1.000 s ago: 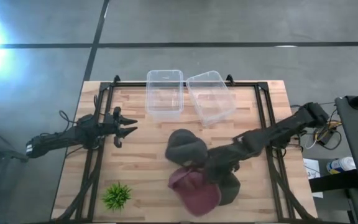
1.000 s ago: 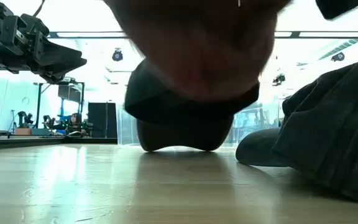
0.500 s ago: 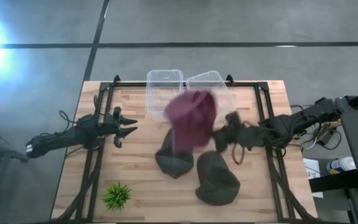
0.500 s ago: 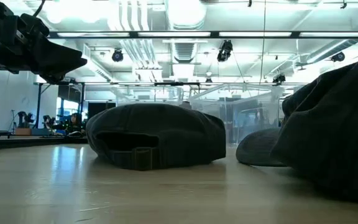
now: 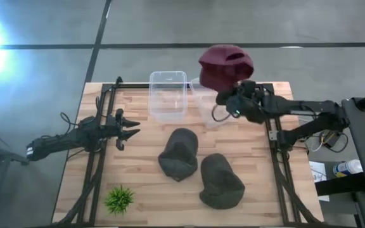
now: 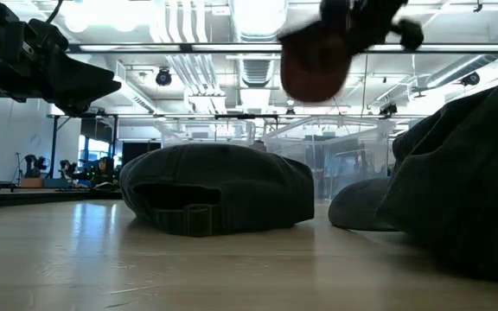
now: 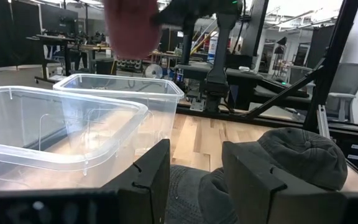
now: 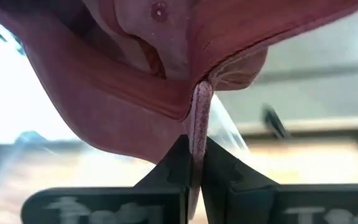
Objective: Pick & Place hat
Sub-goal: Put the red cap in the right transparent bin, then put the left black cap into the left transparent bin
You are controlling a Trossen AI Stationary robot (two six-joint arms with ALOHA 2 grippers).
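Observation:
The maroon hat is in the air over the table's far edge, above the right clear bin; it also shows high in the low view and blurred in the left wrist view. My right gripper is shut on it. Two dark hats lie crown up on the table: one mid-table, one nearer the near right. My left gripper hovers open at the table's left side. My right gripper pinches a thin edge of the maroon hat between its two fingers. The arm reaches in from the table's right. The hat is lifted clear of table and bins, and its body spreads out beyond the fingertips.
A second clear bin stands left of the right one at the far edge. A small green plant sits at the near left corner. Black frame rails run along both sides of the table.
My right gripper, shut on the maroon hat, has swung it up off the near part of the table and toward the far edge, ending high over the right bin. The dark hat that lay under the arm is uncovered. The mid-table dark hat has shifted slightly.

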